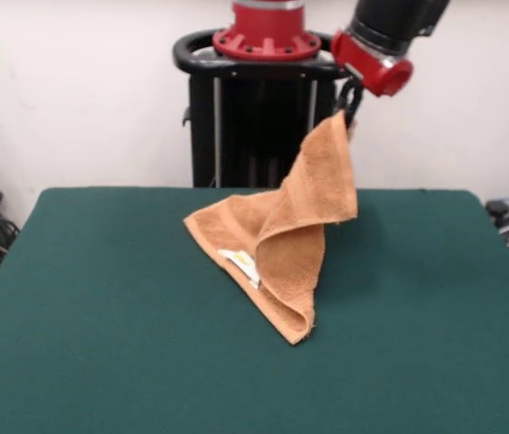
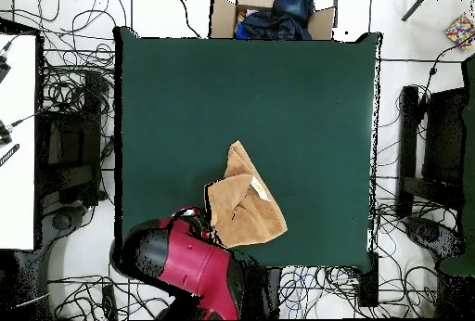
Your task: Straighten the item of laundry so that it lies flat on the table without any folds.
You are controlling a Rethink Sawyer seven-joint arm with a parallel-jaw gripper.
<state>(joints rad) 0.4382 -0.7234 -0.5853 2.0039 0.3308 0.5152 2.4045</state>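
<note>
End effector (image 1: pixel 350 101) pinches towel (image 1: pixel 277 244) corner aloft; bare table (image 1: pixel 100 316) surrounds its draped edges.

The claw (image 1: pixel 351 98) is in view above the towel's (image 1: pixel 281 235) lifted corner, its dark fingers pinching it.

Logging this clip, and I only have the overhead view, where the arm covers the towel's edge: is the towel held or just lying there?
Observer: Held. In the front view the tool grips one corner of the towel, raised above the table.
Operator: Is the whole towel off the table?
Observer: No. Its lower part rests on the table, doubled over itself.
Operator: So it's not flat yet?
Observer: Not yet. A tall fold runs down from the raised corner.
</note>
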